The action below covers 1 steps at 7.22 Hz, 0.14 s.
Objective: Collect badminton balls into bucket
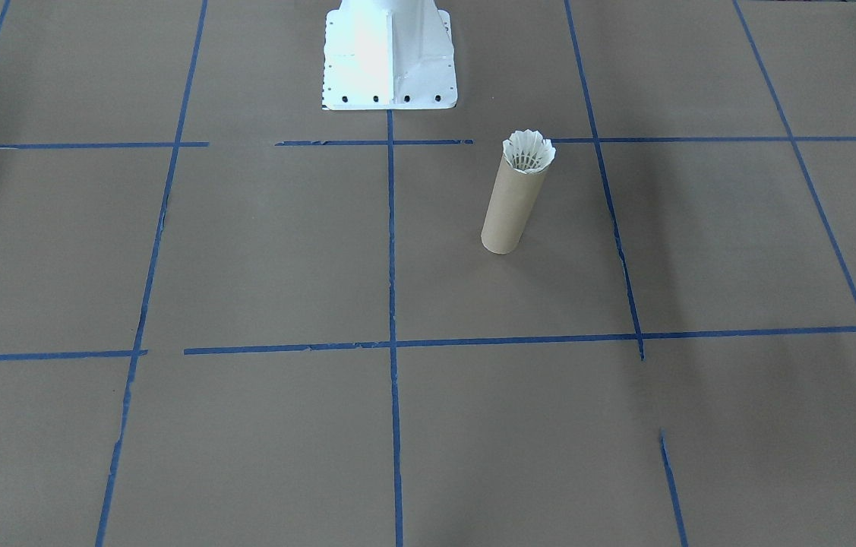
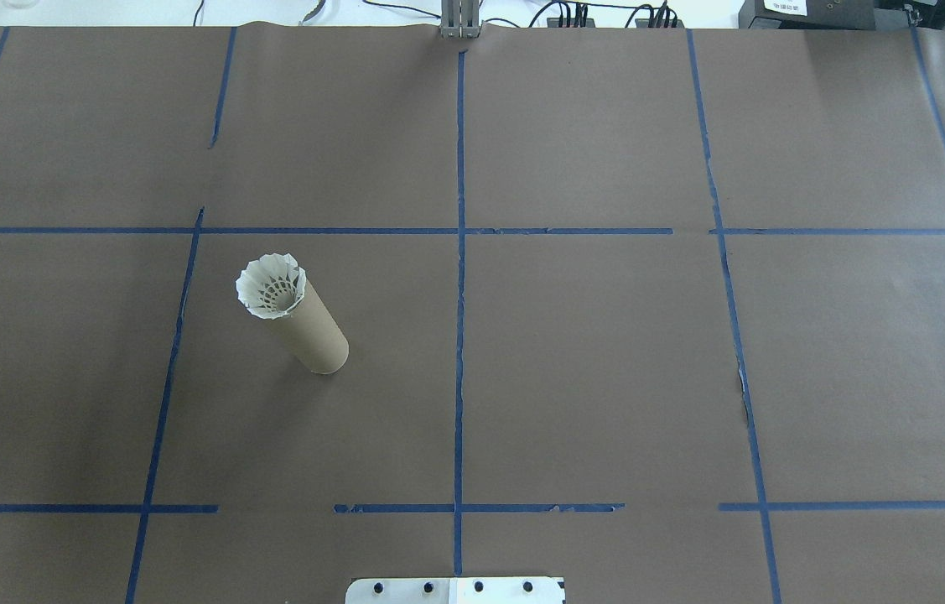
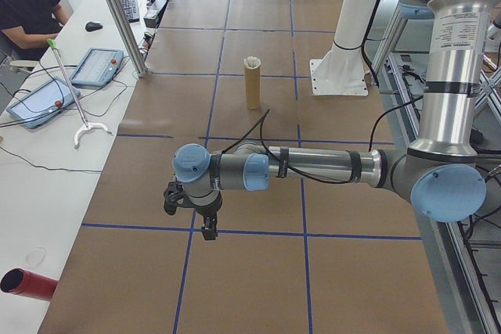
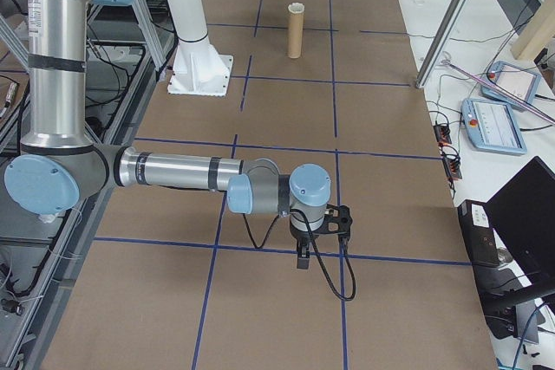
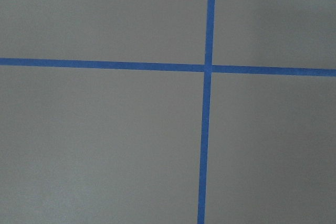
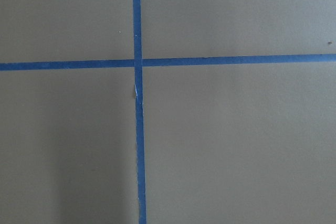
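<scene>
Left hand: it hung over the brown table near a crossing of blue tape lines, at the end of the near arm stretched out level in the left side view. It showed only in that side view, so I cannot tell if it was released or clenched.

Right hand: it hung low over the table at the end of the near arm in the right side view, also by a blue tape crossing. Only this side view showed it — I cannot tell its state.

Wrist cameras: both looked straight down on bare brown paper with one blue tape cross each.

Bucket: the brown cardboard tube stood upright on the table, well apart from both hands, on the robot's left half and beside the middle tape line.

Shuttlecock: the white feather shuttlecock sat in the open top of the bucket, its feather skirt spread out over the rim — the cork tip was hidden inside.

Robot base: the white metal base stood at the table edge, near the bucket.

Side table: a person in a dark top sat at the white side table with a tablet.
</scene>
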Tool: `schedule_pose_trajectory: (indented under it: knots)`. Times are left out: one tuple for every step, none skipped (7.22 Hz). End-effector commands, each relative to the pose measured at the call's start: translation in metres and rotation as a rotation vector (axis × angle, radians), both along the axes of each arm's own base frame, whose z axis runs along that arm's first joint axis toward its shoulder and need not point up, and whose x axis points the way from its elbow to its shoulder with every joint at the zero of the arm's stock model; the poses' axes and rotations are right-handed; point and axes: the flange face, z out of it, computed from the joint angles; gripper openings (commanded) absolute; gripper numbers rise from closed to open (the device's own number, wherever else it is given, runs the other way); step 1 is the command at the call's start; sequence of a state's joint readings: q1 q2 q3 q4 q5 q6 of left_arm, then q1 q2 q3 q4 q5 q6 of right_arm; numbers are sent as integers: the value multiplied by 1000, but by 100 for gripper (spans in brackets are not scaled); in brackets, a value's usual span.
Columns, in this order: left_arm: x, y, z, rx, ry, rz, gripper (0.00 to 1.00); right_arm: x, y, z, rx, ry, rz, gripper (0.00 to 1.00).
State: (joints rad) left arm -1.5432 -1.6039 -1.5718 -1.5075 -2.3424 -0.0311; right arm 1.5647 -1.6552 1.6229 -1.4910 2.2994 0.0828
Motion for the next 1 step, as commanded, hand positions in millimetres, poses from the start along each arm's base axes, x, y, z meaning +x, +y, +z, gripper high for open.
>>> schedule_pose_trajectory:
  knots:
    - [0,1,2,-5,0,-1,100,0,0,0,0,0,0,100]
